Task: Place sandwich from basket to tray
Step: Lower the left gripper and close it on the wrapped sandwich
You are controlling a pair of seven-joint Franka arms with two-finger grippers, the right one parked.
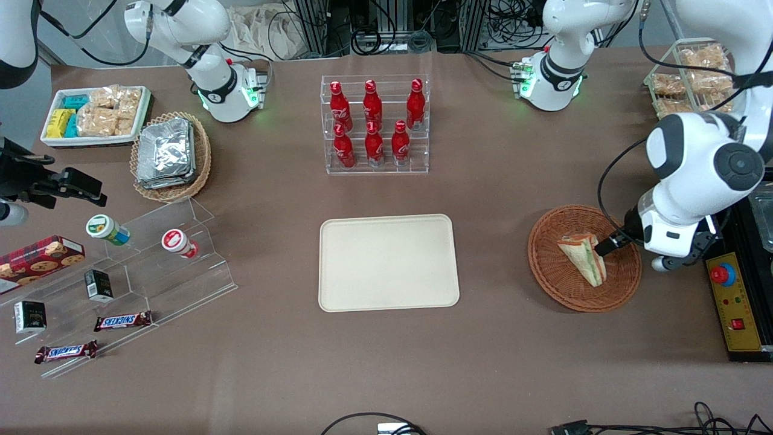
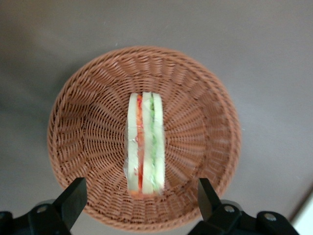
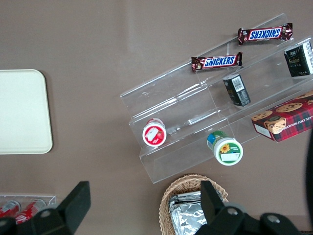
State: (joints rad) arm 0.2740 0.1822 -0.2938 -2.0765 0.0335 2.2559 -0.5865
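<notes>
Sandwich (image 1: 583,258) is in the basket (image 1: 555,266), lying on its side, filling edge facing the front camera side; in the wrist view (image 2: 145,147) it stands edge-up, red and green layers running along its length. It sits roughly at basket centre, slightly toward 3 o'clock in the front view.

End effector (image 1: 606,245) is well up over the basket, at about 2 o'clock of the sandwich in the front view, not touching it. Wrist view: end effector (image 2: 142,198) released, fingers (image 2: 73,196) spread wide, one on each side of the sandwich's near end, neither pad touching the bread. Nothing grasped.

Basket sits on the counter (image 1: 495,356) toward the working arm's end. Tray (image 1: 388,263) is at 9 o'clock from the basket, well apart, mid-counter, with nothing on it.

Bottle rack (image 1: 376,124) with six red bottles is at 12 o'clock from the tray, farther from the front camera. Toward the parked arm's end: clear stepped stand (image 1: 151,266) with two cups, small boxes and Snickers bars (image 1: 122,321), a cookie box (image 1: 40,258), tan basket of foil packs (image 1: 171,156), white bin of snack packs (image 1: 95,115). E-stop box (image 1: 732,305) is at 3 o'clock from the basket, near the counter edge.
</notes>
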